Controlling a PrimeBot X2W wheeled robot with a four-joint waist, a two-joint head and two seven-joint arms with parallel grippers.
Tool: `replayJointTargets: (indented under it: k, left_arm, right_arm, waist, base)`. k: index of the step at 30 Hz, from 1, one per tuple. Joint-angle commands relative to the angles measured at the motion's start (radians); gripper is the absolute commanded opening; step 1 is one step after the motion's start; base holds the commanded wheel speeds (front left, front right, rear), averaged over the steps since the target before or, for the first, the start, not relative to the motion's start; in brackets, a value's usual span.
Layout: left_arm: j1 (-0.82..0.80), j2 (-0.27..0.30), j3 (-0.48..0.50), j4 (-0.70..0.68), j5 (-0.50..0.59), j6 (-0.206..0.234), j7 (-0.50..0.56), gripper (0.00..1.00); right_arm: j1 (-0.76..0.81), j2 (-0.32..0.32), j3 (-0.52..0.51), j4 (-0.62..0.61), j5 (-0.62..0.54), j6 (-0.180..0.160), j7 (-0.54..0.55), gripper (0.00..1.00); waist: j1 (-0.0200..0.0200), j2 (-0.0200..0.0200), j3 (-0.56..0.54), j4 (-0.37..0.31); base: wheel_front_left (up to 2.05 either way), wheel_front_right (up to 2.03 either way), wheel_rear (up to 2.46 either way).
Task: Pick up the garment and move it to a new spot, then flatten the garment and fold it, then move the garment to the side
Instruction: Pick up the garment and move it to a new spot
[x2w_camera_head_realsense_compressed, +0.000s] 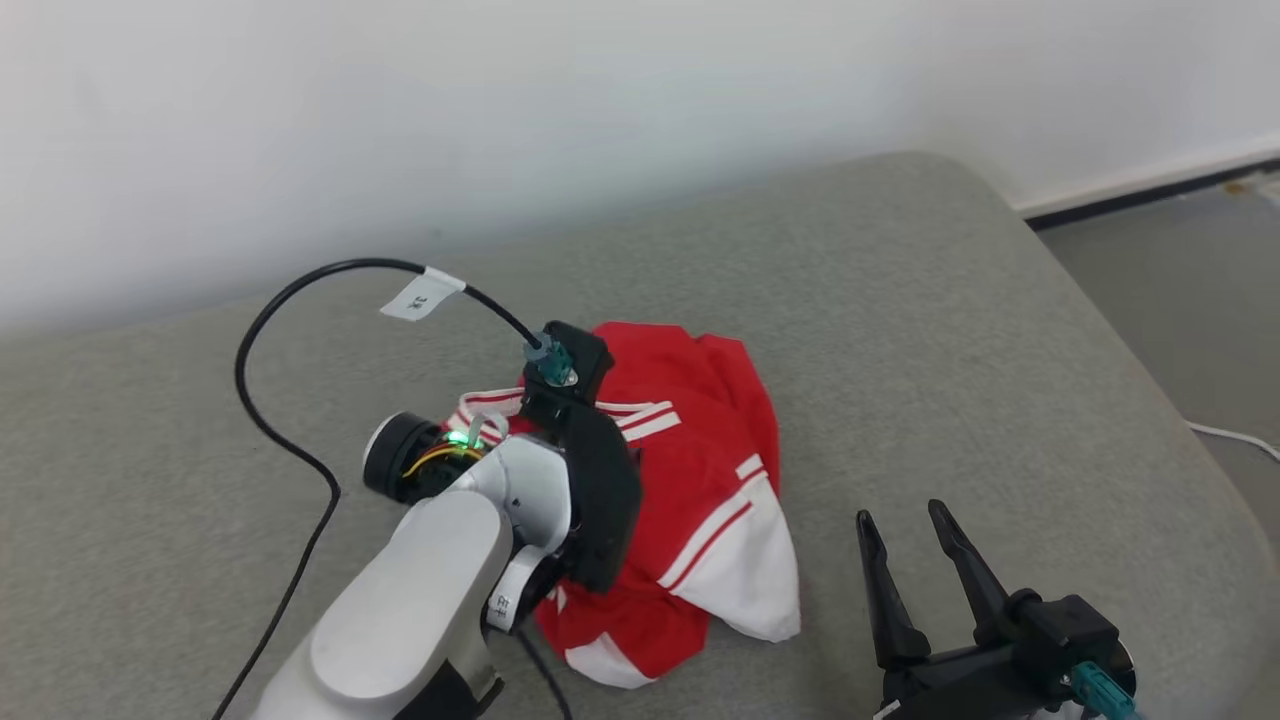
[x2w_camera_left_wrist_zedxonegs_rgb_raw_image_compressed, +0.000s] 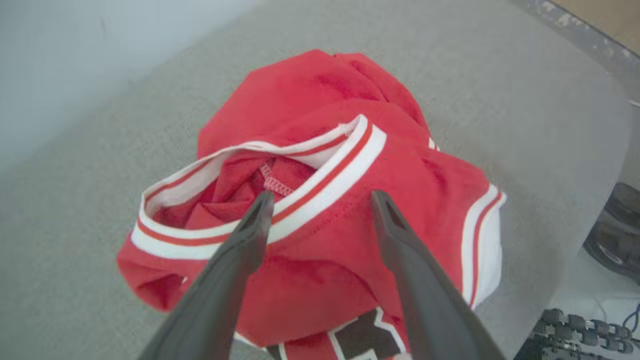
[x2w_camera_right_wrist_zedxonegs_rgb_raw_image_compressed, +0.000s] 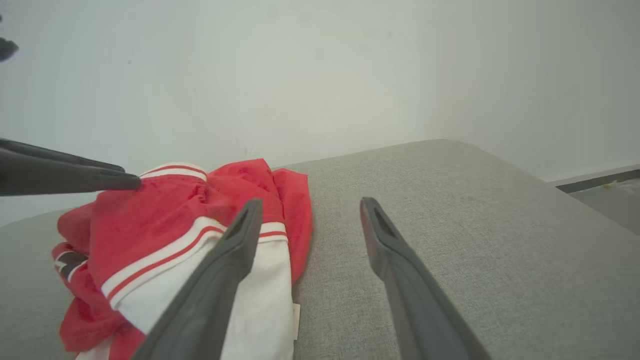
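- The garment: a red jersey with white-and-red striped trim, crumpled in a heap on the grey cushion.
- Its collar sits at 10 o'clock, its white panel at 5 o'clock.

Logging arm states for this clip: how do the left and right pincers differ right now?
The left pincer is over the garment, tips by its striped collar; the right pincer is over bare cushion beside it. The left's tips nearly touch cloth; the right's stand apart from it. Both are open, holding nothing.
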Motion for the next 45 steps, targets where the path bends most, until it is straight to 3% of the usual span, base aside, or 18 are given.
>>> replayJointTargets:
  k: [1,5,8,9,10,11,15,20,25,31,35,45]
  left_arm:
    - [-0.010,0.008,-0.001,0.005,-0.011,0.006,0.016,1.00]
    - [-0.024,0.022,-0.008,0.005,-0.026,0.015,0.127,1.00]
    - [-0.022,0.028,-0.011,-0.013,-0.019,0.023,0.136,1.00]
    - [-0.023,0.029,-0.011,-0.020,-0.016,0.023,0.127,0.96]
    - [-0.026,0.029,-0.016,-0.027,-0.012,0.016,0.118,0.05]
    - [-0.027,0.030,-0.018,-0.031,-0.009,0.011,0.108,0.00]
    - [-0.043,0.024,-0.015,-0.045,-0.004,-0.001,0.042,0.00]
    - [-0.078,-0.004,0.020,-0.069,-0.001,-0.014,-0.119,0.00]
    - [-0.128,0.005,0.067,-0.116,-0.022,-0.046,-0.222,0.00]
    - [-0.163,0.079,0.126,-0.194,-0.027,-0.077,-0.280,0.00]
    - [-0.180,0.145,0.172,-0.231,-0.015,-0.075,-0.304,0.00]
    - [-0.227,0.262,0.235,-0.243,0.030,-0.083,-0.386,0.00]
  right_arm:
    - [-0.012,0.001,0.001,0.002,0.003,-0.002,-0.005,1.00]
    - [-0.015,0.002,-0.004,0.003,0.010,-0.002,-0.008,1.00]
    - [-0.022,0.002,-0.005,-0.001,0.015,-0.002,-0.011,1.00]
    - [-0.024,0.002,-0.007,-0.001,0.016,-0.002,-0.012,1.00]
    - [-0.025,0.001,-0.010,-0.002,0.017,-0.002,-0.012,1.00]
    - [-0.027,0.001,-0.012,-0.003,0.016,-0.002,-0.012,1.00]
    - [-0.033,0.001,-0.013,0.000,0.006,-0.002,-0.014,1.00]
    - [-0.027,0.001,-0.014,0.004,-0.003,-0.002,-0.014,1.00]
    - [-0.008,0.001,-0.016,0.006,-0.017,-0.002,-0.014,1.00]
    - [0.026,0.001,-0.002,0.000,-0.026,-0.002,0.001,1.00]
    - [0.047,0.001,0.015,-0.014,-0.019,-0.002,0.011,1.00]
    - [0.043,0.001,0.055,-0.060,-0.038,-0.002,0.043,1.00]
  waist:
    - [0.0000,0.0000,0.033,-0.063]
    - [0.0000,0.0000,0.062,-0.099]
    - [0.0000,0.0000,0.088,-0.106]
    - [0.0000,0.0000,0.095,-0.105]
    - [0.0000,0.0000,0.102,-0.102]
    - [0.0000,0.0000,0.106,-0.098]
    - [0.0000,0.0000,0.111,-0.072]
    - [0.0000,0.0000,0.097,-0.019]
    - [0.0000,0.0000,0.058,0.052]
    - [0.0000,0.0000,0.007,0.184]
    - [0.0000,0.0000,-0.011,0.286]
    - [0.0000,0.0000,0.023,0.497]
  base:
    - [0.00,0.00,0.00]
    - [0.00,0.00,0.00]
    - [0.00,0.00,0.00]
    - [0.00,0.00,0.00]
    - [0.00,0.00,0.00]
    - [0.00,0.00,0.00]
    - [0.00,0.00,0.00]
    - [0.00,0.00,0.00]
    - [0.00,0.00,0.00]
    - [0.00,0.00,0.00]
    - [0.00,0.00,0.00]
    - [0.00,0.00,0.00]
